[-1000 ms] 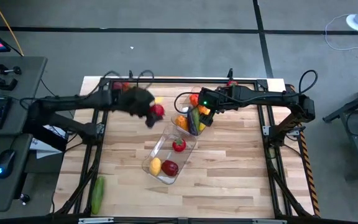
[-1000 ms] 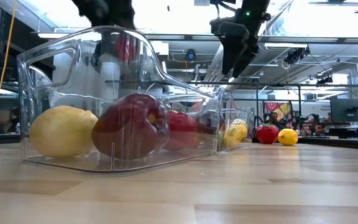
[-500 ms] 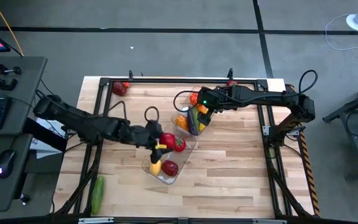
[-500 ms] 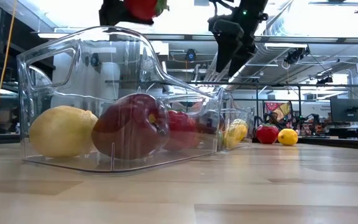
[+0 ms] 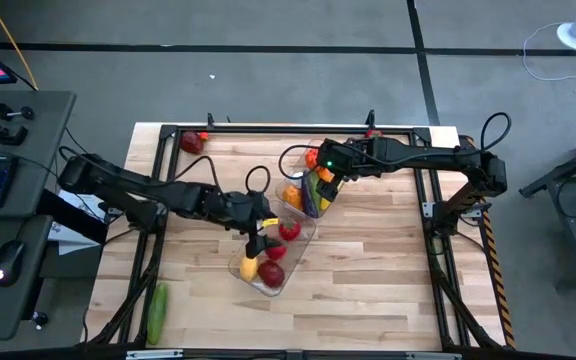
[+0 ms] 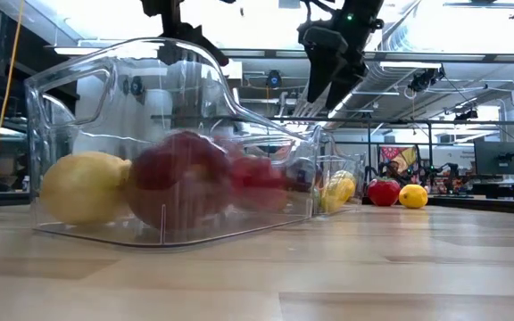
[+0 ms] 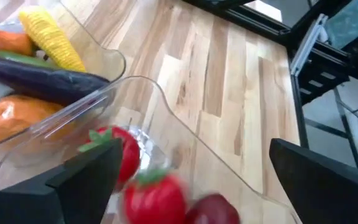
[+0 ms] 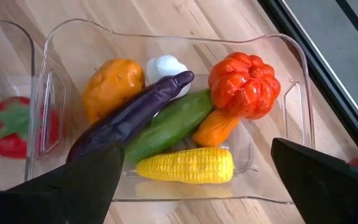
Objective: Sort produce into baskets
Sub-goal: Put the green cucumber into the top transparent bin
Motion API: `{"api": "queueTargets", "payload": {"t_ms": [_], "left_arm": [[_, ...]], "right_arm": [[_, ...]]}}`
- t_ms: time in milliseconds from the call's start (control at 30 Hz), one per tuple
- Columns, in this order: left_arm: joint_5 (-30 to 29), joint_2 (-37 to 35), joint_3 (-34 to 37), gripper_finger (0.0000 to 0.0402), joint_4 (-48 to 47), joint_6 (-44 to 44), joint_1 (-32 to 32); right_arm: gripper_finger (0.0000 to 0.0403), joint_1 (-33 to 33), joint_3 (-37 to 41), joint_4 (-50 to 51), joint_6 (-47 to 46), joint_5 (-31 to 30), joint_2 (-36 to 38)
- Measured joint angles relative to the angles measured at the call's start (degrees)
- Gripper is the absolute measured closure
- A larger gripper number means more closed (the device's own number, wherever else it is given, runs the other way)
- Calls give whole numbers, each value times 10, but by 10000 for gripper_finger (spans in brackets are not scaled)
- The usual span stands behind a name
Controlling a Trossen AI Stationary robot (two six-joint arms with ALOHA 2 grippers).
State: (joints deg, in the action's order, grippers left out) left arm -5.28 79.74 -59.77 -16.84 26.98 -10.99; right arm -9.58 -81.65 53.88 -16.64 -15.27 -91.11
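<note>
Diagonally, eggplant (image 8: pixel 129 118) lies across cucumber (image 8: pixel 166 124), parallel to it.

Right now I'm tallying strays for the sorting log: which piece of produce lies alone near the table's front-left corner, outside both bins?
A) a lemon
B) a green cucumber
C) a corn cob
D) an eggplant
B: the high view shows a green cucumber lying alone on the wooden table, away from both bins.

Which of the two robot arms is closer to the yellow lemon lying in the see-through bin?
The left. Its gripper hangs open right over that bin, just beside the lemon. The right gripper hovers farther off, over the other bin holding the vegetables.
</note>
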Motion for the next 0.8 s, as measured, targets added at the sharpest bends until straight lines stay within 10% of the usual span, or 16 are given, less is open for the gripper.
{"api": "queueTargets", "payload": {"t_ms": [400,800], "left_arm": [[45,-33,0,5,-185,134,-17],[138,-1,0,5,-451,540,-208]], "right_arm": [[4,0,0,-23,2,0,0],[4,0,0,-28,21,0,0]]}}
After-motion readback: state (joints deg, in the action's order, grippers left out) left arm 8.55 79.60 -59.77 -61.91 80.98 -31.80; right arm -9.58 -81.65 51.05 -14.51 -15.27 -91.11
